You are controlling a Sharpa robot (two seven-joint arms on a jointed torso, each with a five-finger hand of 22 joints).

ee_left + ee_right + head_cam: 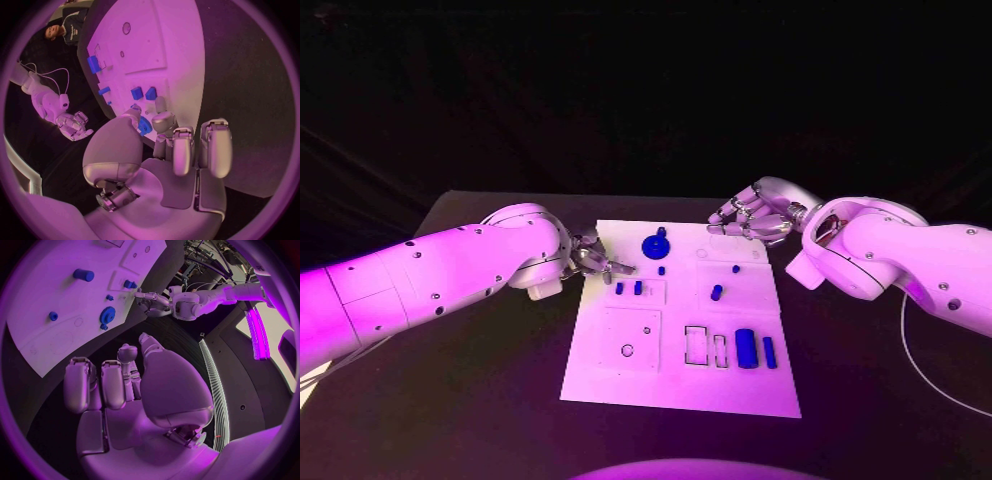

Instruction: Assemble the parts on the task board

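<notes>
The white task board (678,385) lies mid-table. On it are a blue gear (653,243) at the far end, two short pegs (629,288) near the left edge, a piece (715,292) in the middle, and two larger cylinders (754,350) to the right. My left hand (596,260) hovers at the board's left edge, its fingertips just short of the pegs (143,93) and the gear (145,125), fingers loosely bent and holding nothing. My right hand (744,215) hangs beyond the far right corner, empty, fingers half curled (103,385). The gear (107,316) lies to its left.
The board has an empty square recess (632,338) and narrow rectangular slots (695,343) beside the cylinders. The black table (488,380) surrounds the board. A thin white cable (913,350) runs along the right side under my right arm.
</notes>
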